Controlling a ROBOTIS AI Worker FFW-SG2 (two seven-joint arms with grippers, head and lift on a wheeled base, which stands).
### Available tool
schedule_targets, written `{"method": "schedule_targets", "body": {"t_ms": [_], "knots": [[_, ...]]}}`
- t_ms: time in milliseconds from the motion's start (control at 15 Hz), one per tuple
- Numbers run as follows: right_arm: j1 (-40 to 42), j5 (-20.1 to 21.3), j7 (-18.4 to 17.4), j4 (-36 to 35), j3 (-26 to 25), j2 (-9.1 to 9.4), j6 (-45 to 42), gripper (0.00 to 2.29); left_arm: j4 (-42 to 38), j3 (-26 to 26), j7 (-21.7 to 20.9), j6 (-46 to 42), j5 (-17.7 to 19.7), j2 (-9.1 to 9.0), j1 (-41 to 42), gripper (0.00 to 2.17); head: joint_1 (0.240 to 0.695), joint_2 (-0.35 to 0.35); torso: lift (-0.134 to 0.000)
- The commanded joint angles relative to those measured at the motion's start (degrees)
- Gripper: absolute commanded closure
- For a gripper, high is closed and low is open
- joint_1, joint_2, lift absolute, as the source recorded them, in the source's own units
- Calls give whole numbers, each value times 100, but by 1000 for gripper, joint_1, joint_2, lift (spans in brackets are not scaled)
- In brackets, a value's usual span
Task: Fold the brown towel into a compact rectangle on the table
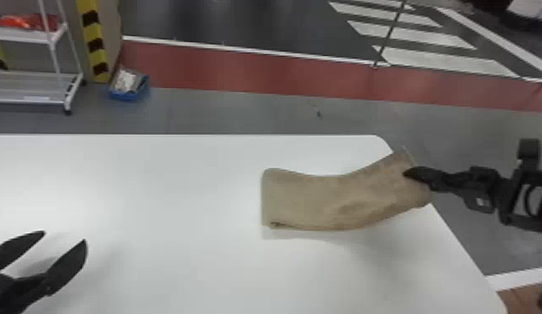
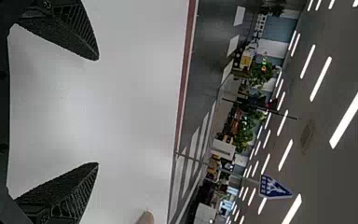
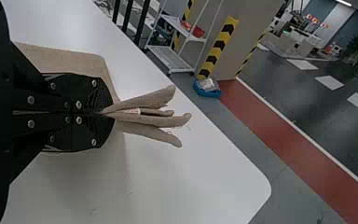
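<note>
The left pincer (image 1: 64, 236) is wide open over the counter (image 1: 157, 188), well apart from the brown towel (image 1: 320, 200), so nothing pins the towel's left end, which lies on the counter; a sideways pull could drag or twist it; the right pincer (image 1: 406, 172) grips the raised right end near the counter's edge; layers splay past its tips, so uneven release could skew the fold.
</note>
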Motion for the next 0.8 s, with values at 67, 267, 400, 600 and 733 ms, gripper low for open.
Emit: {"method": "schedule_targets", "body": {"t_ms": [67,267,400,600,733], "knots": [[-144,-259,-9,-323,-45,-1,63,1511,-1,-4,-8,0,1,-15,0,73,695,-279,-124],[-232,-189,-97,-420,508,359,63,1511,-1,84,-25,0,10,-15,53,73,695,-258,-124],[-197,13,-123,-490,869,684,63,1511,-1,145,-34,-18,18,-15,61,73,695,-225,-124],[-197,128,-282,-490,1334,1027,63,1511,43,163,-34,-53,27,-15,61,73,695,-144,-124],[-197,259,-352,-490,1510,1238,63,1511,78,172,-25,-70,27,-15,53,73,695,-110,-124]]}}
